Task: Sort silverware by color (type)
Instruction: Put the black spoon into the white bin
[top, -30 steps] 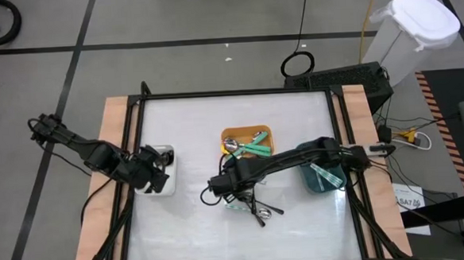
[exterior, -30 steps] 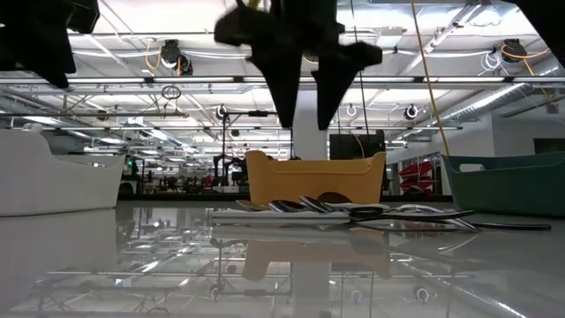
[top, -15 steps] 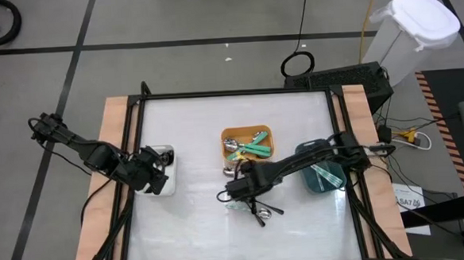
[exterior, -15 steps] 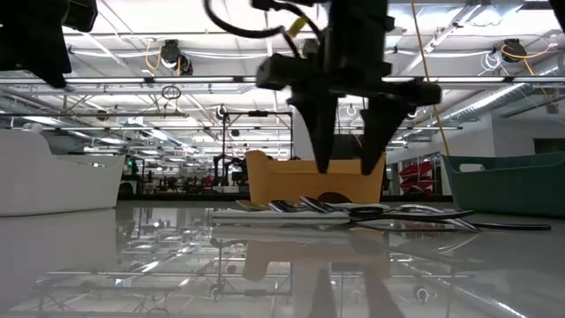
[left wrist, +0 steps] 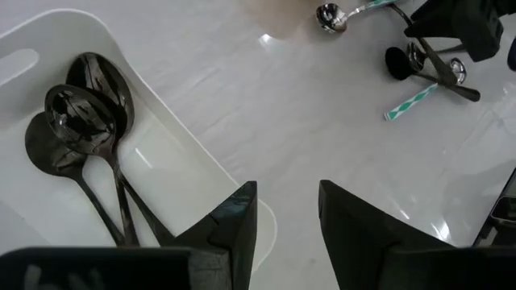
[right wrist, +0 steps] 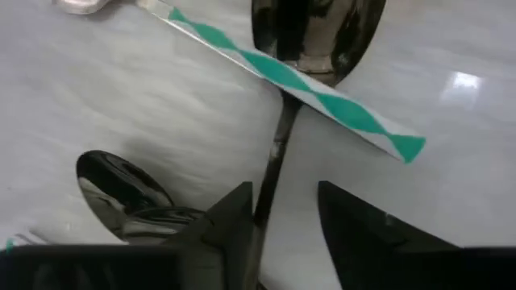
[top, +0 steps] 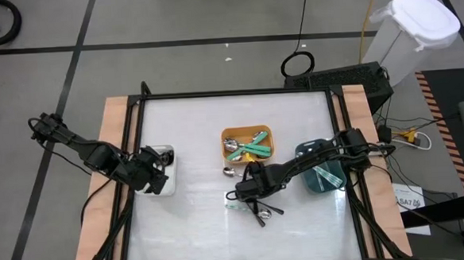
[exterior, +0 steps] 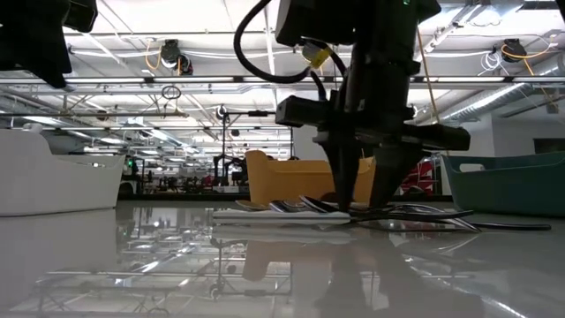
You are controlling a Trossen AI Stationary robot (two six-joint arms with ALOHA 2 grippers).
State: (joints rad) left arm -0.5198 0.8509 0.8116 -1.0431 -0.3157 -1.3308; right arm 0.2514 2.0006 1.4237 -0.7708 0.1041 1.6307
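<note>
The right gripper (exterior: 360, 205) is down at the tabletop (top: 192, 132) over the loose pile of silverware (top: 256, 207), its fingers a little apart and straddling the thin stem of a black spoon (right wrist: 278, 153). In the right wrist view that stem runs straight out ahead of the gripper, between the two fingers and not visibly pinched, so the jaws count as open around it rather than gripping. The spoon's long axis therefore lies along the gripper's reach, bowl farthest from it. A teal-striped handle (right wrist: 290, 76) lies slantwise across the stem just below the bowl, and a second dark spoon bowl (right wrist: 125, 185) rests just beside one finger. Both could be dragged along, by this judgement.

Beyond the pile sit the orange bin (top: 246, 142), holding teal-handled pieces, and the teal bin (top: 322, 173) nearer the right arm's base. The right arm is plainly the nearer one to the pile.

The left gripper (left wrist: 286, 213) hangs well apart, at the edge of the white bin (left wrist: 48, 48), fingers parted and empty; three black spoons (left wrist: 76, 133) lie in that bin.
</note>
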